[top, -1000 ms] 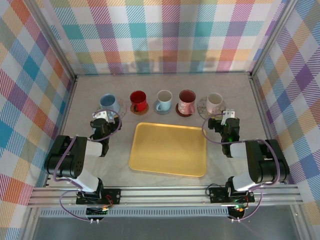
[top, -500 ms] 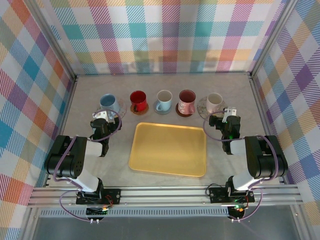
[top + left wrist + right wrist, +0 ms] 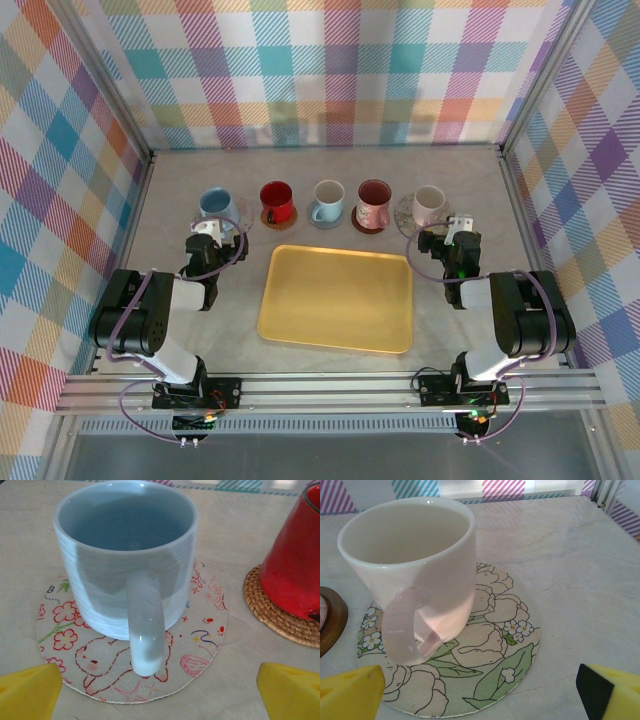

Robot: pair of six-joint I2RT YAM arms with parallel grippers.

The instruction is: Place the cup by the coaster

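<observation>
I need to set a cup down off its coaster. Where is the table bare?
Bare table lies right of the floral coaster and left of the bunny coaster. The yellow tray is empty too. Crowded: the narrow gap between bunny coaster and wicker coaster.

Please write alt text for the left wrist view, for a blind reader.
A pale blue mug stands upright on a round printed coaster, its handle facing the camera. A red cup on a woven coaster sits at right.

Robot lab booth (plaid cloth walls (image 3: 330, 70), aluminium frame (image 3: 330, 395))
</observation>
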